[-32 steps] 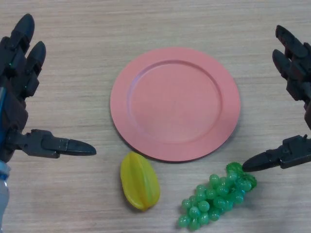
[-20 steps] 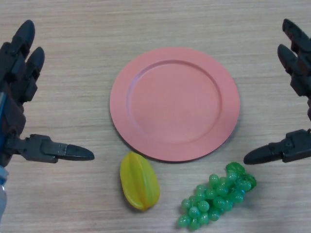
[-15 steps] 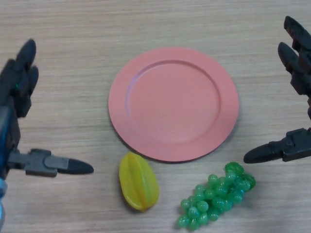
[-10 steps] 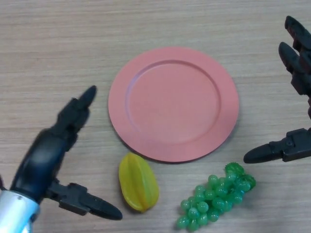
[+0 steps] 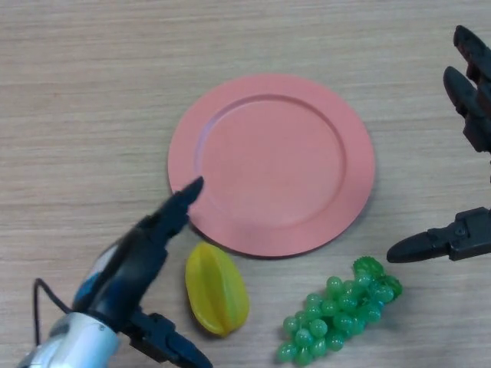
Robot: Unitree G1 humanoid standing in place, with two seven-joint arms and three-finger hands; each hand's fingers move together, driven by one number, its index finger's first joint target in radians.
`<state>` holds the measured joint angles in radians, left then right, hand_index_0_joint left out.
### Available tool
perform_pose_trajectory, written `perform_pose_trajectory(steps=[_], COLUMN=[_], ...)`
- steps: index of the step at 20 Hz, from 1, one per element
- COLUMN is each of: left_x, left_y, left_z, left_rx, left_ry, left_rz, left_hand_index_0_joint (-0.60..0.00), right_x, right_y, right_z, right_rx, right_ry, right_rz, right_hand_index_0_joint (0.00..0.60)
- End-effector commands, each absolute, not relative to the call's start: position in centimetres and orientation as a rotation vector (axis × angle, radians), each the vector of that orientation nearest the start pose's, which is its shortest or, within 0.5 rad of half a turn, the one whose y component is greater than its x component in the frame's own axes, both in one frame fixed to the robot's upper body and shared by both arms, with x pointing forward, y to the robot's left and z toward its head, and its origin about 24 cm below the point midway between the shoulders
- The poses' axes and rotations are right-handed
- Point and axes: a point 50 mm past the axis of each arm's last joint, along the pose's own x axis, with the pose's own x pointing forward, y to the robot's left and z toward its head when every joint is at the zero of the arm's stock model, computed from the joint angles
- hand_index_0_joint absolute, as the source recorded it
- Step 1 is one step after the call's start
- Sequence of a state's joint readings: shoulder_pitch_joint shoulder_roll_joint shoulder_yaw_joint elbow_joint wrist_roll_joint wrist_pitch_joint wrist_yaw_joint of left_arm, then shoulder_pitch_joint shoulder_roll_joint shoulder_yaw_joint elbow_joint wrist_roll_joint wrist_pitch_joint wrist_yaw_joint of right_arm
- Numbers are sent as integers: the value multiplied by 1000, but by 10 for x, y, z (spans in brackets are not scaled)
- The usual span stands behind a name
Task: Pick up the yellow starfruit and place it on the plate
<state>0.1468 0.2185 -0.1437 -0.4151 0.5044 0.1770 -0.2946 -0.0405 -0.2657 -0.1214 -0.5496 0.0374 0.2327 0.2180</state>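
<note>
The yellow starfruit [image 5: 217, 289] lies on the wooden table just below the lower left rim of the pink plate [image 5: 271, 162]. My left hand [image 5: 136, 272] is right beside the fruit on its left, open, with straight fingers reaching up to the plate's rim and the thumb low near the bottom edge. It does not hold the fruit. At the view's right edge is my right hand [image 5: 466, 157], open, its thumb above the grapes.
A bunch of green grapes [image 5: 338, 309] lies to the right of the starfruit, below the plate. The wooden table [image 5: 92, 100] runs across the whole view.
My left hand has swung in from the left edge toward the starfruit and now sits close beside it. The right hand has barely shifted.
</note>
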Motion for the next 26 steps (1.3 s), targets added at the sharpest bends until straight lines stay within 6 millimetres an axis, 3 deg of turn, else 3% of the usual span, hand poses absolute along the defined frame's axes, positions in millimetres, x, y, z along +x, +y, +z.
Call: perform_pose_trajectory(steps=[1, 7, 14, 15, 16, 17, 18, 19, 20, 26], left_x=[221, 223, 219, 218, 217, 216, 214, 210, 207, 204], left_y=[138, 123, 120, 122, 122, 123, 124, 124, 124, 127], left_z=[95, 83, 76, 74, 73, 71, 69, 64, 60, 62], left_rx=[741, 767, 869, 873, 878, 881, 879, 873, 878, 939], left_ry=[-177, -132, -131, -97, -90, -53, -21, 62, 103, 111], left_rz=[-246, -291, -296, -305, -307, -316, -323, -344, -361, -422], left_hand_index_0_joint=[0, 0, 0, -50, -150, -300, -400, -542, -600, -600], right_x=[223, 216, 214, 213, 213, 213, 213, 213, 213, 214], right_y=[-196, -197, -200, -200, -200, -200, -201, -202, -202, -201], right_z=[194, 197, 194, 193, 193, 193, 192, 192, 192, 192], right_rx=[-326, -315, -343, -339, -339, -341, -344, -342, -338, -325], right_ry=[-553, -545, -544, -540, -540, -538, -536, -530, -527, -515], right_rz=[91, 95, 82, 85, 85, 84, 84, 84, 83, 104], right_hand_index_0_joint=[0, 0, 0, 0, 0, 0, 0, 0, 0, 0])
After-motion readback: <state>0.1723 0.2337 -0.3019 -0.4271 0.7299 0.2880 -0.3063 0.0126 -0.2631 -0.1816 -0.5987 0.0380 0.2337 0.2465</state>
